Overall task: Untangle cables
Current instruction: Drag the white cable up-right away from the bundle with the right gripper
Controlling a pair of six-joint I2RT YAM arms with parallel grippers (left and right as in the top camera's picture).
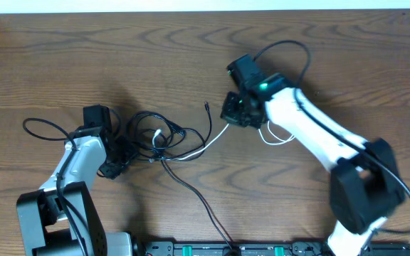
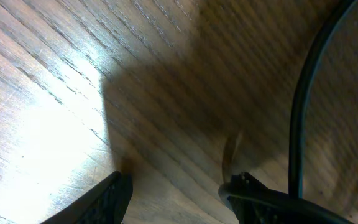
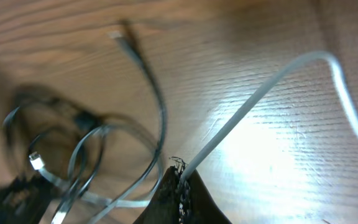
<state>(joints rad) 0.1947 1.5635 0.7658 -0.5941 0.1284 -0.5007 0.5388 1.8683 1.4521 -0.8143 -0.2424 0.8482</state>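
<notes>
Looking across a brown wooden table [image 1: 119, 57] with bold, wavy grain; a pale strip [image 1: 191, 6] runs along its far edge, and glare whitens the wood under both wrist cameras.

Left of centre, the black cables [image 1: 155, 131] lie in a loose knot of overlapping loops, flat on the wood. One thin black end rises out of the knot and points toward the far edge, finishing in a small plug tip [image 1: 206, 105]. A long black strand [image 1: 198, 203] leaves the knot the other way, slanting toward the near edge.

The white cable [image 1: 216, 136] has its long axis on a diagonal: from the knot it climbs up and to the right, straight and taut-looking. Past the grip it falls into small slack loops beside the right arm. A small pale plug [image 1: 156, 135] sits inside the black loops.

The right gripper [image 3: 180, 186] has its fingers pressed together on the white cable, which springs out from between the tips. The left gripper [image 2: 179, 190] rests low at the knot's left side, fingers about halfway apart, bare wood between them and nothing held; a black cable passes just outside one finger
</notes>
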